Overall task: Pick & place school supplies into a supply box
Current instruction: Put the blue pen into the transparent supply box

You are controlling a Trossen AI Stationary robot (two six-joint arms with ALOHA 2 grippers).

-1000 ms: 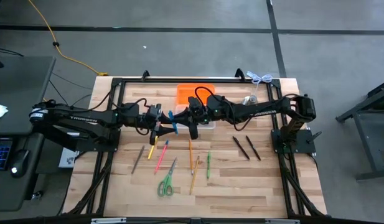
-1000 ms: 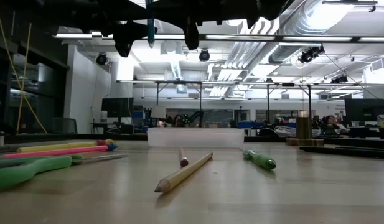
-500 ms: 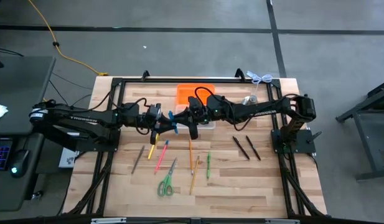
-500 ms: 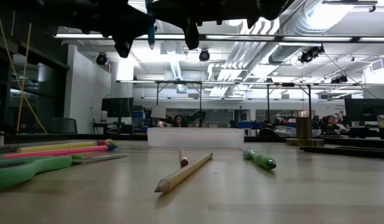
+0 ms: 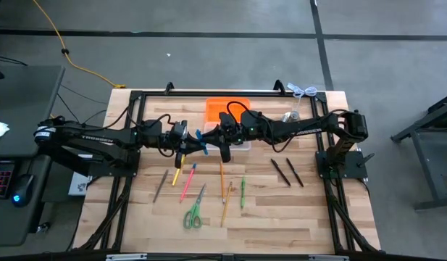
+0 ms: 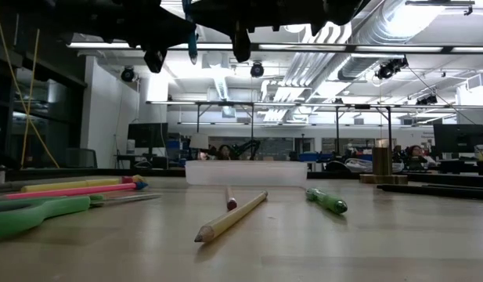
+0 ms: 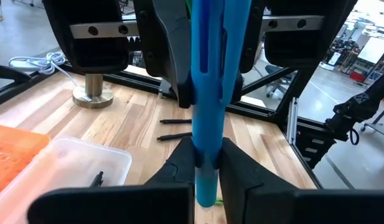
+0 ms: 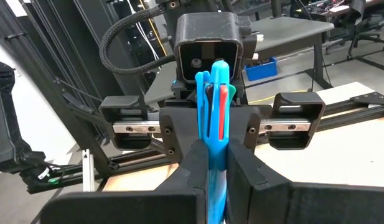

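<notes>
The 2 grippers, left (image 5: 187,145) and right (image 5: 217,142), met nose to nose over the table's middle, both clamped on 1 blue pen (image 5: 201,141), blocking the near-left approach to the supply box (image 5: 228,135). Its orange lid (image 5: 227,109) lay open at the far side. Pens and scissors (image 5: 193,214) littered the near boards; the table's right part (image 5: 324,210) lay bare beyond 2 dark pens (image 5: 287,172).
</notes>
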